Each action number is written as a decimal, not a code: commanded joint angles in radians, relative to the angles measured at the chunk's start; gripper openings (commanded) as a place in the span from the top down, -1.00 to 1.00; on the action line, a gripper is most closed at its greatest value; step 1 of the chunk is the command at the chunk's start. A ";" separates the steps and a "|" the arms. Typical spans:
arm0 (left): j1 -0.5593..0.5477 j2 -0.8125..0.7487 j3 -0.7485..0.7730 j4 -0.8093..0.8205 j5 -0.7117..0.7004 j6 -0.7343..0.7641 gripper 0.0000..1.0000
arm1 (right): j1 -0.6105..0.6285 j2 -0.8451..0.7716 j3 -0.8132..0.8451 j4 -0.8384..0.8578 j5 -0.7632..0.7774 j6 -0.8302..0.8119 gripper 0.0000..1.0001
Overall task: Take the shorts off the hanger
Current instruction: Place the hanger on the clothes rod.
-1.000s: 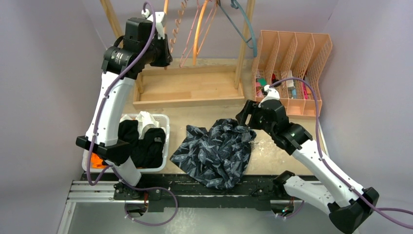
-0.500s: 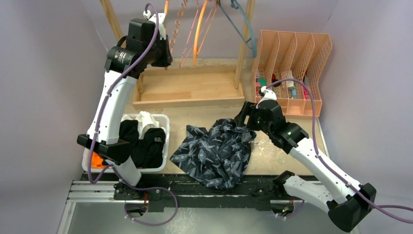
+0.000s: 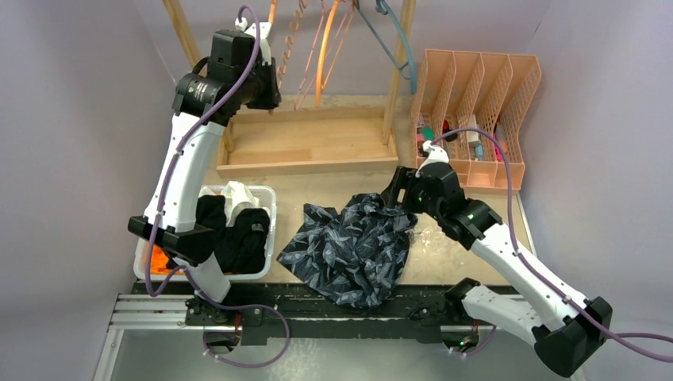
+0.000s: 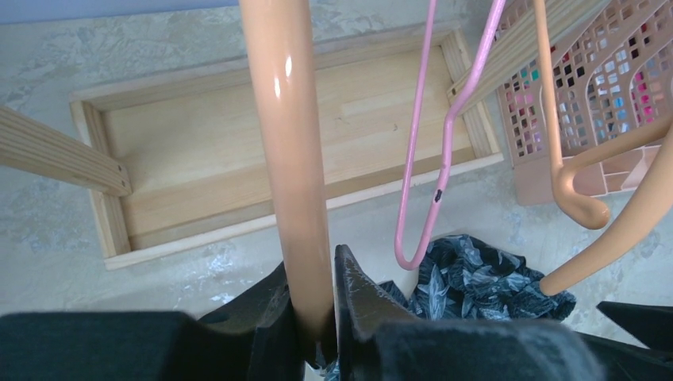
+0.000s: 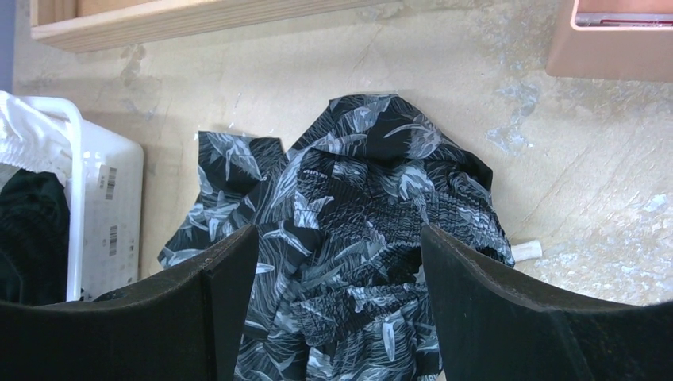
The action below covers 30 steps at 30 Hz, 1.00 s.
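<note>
The black-grey patterned shorts (image 3: 349, 246) lie crumpled on the table, off any hanger; they also show in the right wrist view (image 5: 349, 198) and the left wrist view (image 4: 484, 278). My right gripper (image 3: 394, 194) hovers open over their upper right edge, the fabric showing between its fingers (image 5: 340, 238). My left gripper (image 3: 270, 79) is up at the rack, opening around the thick peach bar of a hanger (image 4: 290, 159), which runs between the jaws (image 4: 313, 270). White shorts (image 3: 236, 194), black shorts (image 3: 238, 238) and orange shorts (image 3: 157, 262) lie in the white bin (image 3: 272, 230).
Bare pink (image 4: 432, 159), peach (image 4: 579, 198) and teal (image 3: 397, 48) hangers dangle from the wooden rack, whose tray base (image 3: 309, 143) sits behind the shorts. A peach file organiser (image 3: 476, 103) with small items stands at the back right.
My right gripper has edged a little to the left over the patterned shorts, still open. My left gripper has hardly moved and is starting to let go of the hanger.
</note>
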 commanded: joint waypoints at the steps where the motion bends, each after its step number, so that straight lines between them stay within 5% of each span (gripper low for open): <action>1: 0.004 -0.051 -0.025 0.032 -0.009 -0.003 0.49 | 0.000 -0.044 -0.010 0.022 -0.004 0.003 -0.53; 4: 0.005 -0.116 -0.102 0.069 -0.044 -0.006 0.05 | 0.000 -0.045 -0.016 0.031 -0.011 0.006 -0.53; 11: 0.004 -0.190 -0.174 0.070 -0.115 -0.011 -0.21 | -0.001 -0.015 -0.005 0.027 -0.017 -0.008 -0.53; 17: 0.005 -0.377 -0.412 0.161 -0.243 -0.072 -0.55 | 0.000 -0.016 -0.024 0.038 -0.017 -0.009 -0.53; 27: 0.005 -0.772 -0.942 0.250 -0.428 -0.318 -0.61 | -0.001 0.028 -0.077 0.059 -0.020 0.029 -0.57; 30: 0.004 -0.886 -1.082 0.250 -0.381 -0.400 -0.60 | -0.001 0.029 -0.102 0.055 0.001 0.059 -0.59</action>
